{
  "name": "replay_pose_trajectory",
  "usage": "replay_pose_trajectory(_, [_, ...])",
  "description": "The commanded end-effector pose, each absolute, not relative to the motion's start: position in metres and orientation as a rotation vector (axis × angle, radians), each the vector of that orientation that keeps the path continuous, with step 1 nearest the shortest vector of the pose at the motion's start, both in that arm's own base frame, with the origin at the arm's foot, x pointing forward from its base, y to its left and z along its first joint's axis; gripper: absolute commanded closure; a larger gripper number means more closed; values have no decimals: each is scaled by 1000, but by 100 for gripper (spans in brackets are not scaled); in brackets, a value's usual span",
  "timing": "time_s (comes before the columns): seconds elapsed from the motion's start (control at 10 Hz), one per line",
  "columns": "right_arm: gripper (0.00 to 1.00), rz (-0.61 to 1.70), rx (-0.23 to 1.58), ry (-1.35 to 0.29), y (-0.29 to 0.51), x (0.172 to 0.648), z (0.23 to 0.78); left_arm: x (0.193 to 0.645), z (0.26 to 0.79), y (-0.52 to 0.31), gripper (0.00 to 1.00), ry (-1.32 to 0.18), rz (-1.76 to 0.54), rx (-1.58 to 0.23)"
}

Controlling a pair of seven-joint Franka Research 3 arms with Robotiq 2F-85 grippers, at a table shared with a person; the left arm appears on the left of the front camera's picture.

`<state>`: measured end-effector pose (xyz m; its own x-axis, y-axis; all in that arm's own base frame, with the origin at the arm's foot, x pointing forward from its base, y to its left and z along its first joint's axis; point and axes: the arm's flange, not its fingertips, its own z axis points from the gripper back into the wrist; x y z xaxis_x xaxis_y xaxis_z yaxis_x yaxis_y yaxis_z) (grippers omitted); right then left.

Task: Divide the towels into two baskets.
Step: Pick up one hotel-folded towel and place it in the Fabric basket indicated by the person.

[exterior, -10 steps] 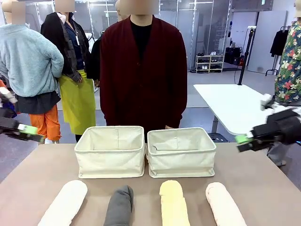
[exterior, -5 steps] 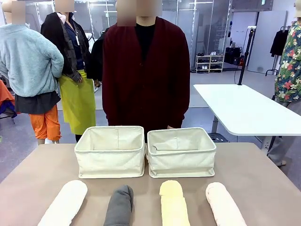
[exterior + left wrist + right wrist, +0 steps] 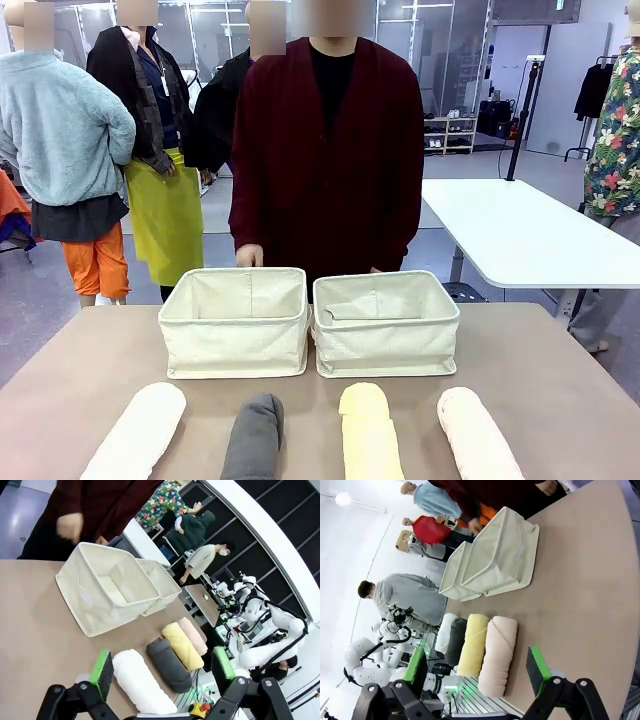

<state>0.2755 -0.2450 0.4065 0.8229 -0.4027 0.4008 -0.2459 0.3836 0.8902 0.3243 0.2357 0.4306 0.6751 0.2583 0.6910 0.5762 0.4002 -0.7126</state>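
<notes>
Towels (image 3: 369,432), 4 rolls, lie in a row on the table (image 3: 560,380), 2 baskets (image 3: 235,300) just behind. The left gripper (image 3: 162,665) and right gripper (image 3: 477,664) hang wide open, empty, apart from the rolls.

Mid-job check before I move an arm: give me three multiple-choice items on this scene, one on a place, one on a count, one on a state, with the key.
1. Where does the dark grey towel lie?
A. between the white towel and the pale yellow towel
B. inside a basket
C. at the right end of the row

2. How many towels lie in the left basket and the right basket together?
A. none
B. two
C. four

3. How does the left gripper stand?
A. shut on a towel
B. open, holding nothing
C. shut on a basket rim

Key: 1 A, it is flanked by those two in the row; 2 A, both baskets show bare insides; 3 B, its green pads stand wide apart, gripping nothing.
</notes>
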Motion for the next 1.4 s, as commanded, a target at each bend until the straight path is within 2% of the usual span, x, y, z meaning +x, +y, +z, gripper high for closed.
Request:
replay_pose_trajectory(0.0, [0, -103, 1204, -642, -245, 274, 408, 323, 432, 240, 0, -857, -247, -1184])
replay_pose_trajectory(1.3, [0, -103, 1204, -642, -245, 274, 408, 325, 429, 236, 0, -849, -232, -1179])
